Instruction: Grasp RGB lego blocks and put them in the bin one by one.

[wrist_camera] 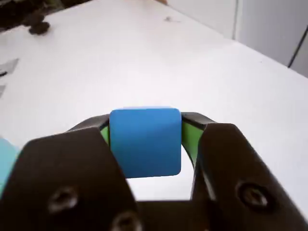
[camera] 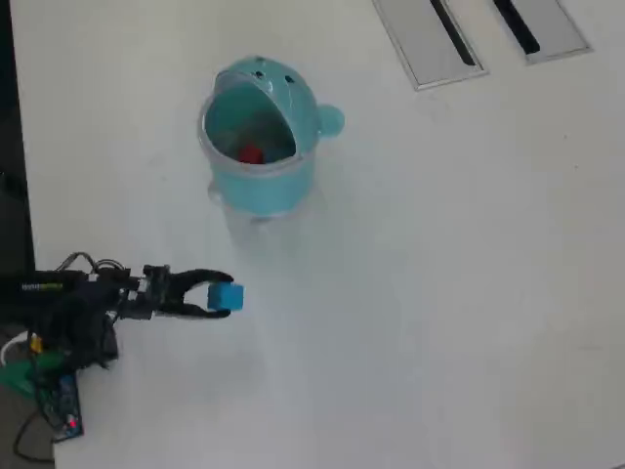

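Note:
A blue lego block (wrist_camera: 145, 142) fills the gap between my black jaws with green pads; my gripper (wrist_camera: 144, 132) is shut on it. In the overhead view the gripper (camera: 221, 295) reaches right from the arm at the left edge, with the blue block (camera: 227, 296) at its tip, above the white table. The teal bin (camera: 301, 107) stands up and to the right of the gripper, its opening toward the arm. A red block (camera: 251, 154) lies inside the bin. A sliver of teal (wrist_camera: 6, 159) shows at the left edge of the wrist view.
The arm's base and wiring (camera: 54, 322) sit at the left table edge. Two grey slotted panels (camera: 430, 39) lie at the top right of the overhead view. A dark object (wrist_camera: 37, 26) sits at the top left of the wrist view.

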`<state>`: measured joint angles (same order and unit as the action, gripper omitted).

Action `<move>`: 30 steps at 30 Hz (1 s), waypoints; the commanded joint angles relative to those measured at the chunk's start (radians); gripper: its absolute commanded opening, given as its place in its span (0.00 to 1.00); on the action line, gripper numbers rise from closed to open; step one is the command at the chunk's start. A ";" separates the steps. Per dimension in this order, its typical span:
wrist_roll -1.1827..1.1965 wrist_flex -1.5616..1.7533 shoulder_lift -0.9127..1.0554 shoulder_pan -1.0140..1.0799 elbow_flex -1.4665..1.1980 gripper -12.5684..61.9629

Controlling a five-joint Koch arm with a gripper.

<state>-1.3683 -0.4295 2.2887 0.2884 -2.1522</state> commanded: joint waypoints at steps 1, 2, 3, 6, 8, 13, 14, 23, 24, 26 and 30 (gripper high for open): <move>-0.018 0.064 0.072 -0.008 0.158 0.22; -0.026 0.063 0.072 -0.064 0.178 0.22; -0.026 0.072 0.074 -0.109 0.186 0.22; -0.031 0.098 0.074 -0.202 0.239 0.22; -0.075 0.120 0.074 -0.281 0.238 0.22; -0.166 0.210 0.049 -0.465 0.233 0.22; -0.175 0.212 0.044 -0.474 0.233 0.22; -0.218 0.411 -0.141 -0.594 0.232 0.22; -0.224 0.448 -0.178 -0.604 0.229 0.22; -0.229 0.482 -0.218 -0.611 0.227 0.22; -0.229 0.518 -0.291 -0.635 0.261 0.22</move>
<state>-1.5815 0.0092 1.9712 -0.3497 -2.0325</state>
